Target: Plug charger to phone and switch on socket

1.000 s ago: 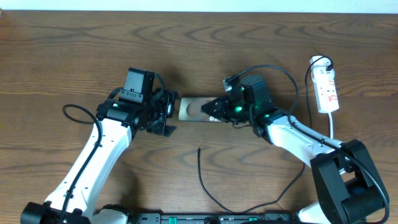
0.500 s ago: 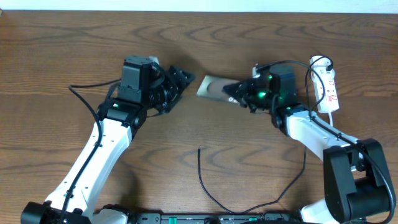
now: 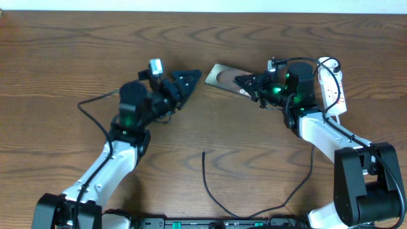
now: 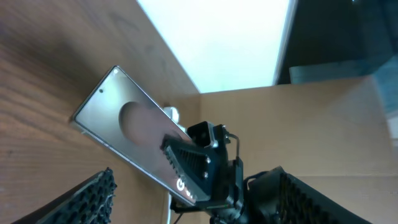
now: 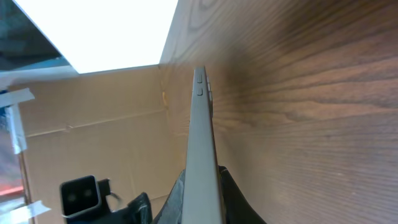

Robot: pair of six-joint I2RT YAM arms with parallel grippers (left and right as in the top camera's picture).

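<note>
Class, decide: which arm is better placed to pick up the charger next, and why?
Probably left: the left end effector is open and empty, while the right end effector is shut on the phone.

White arms (image 3: 95,170), black joints (image 3: 131,105).

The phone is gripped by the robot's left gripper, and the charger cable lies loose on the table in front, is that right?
Not the left. The overhead view shows the right gripper shut on the phone; the left gripper is open and apart from it. The charger does lie loose on the table in front.
</note>
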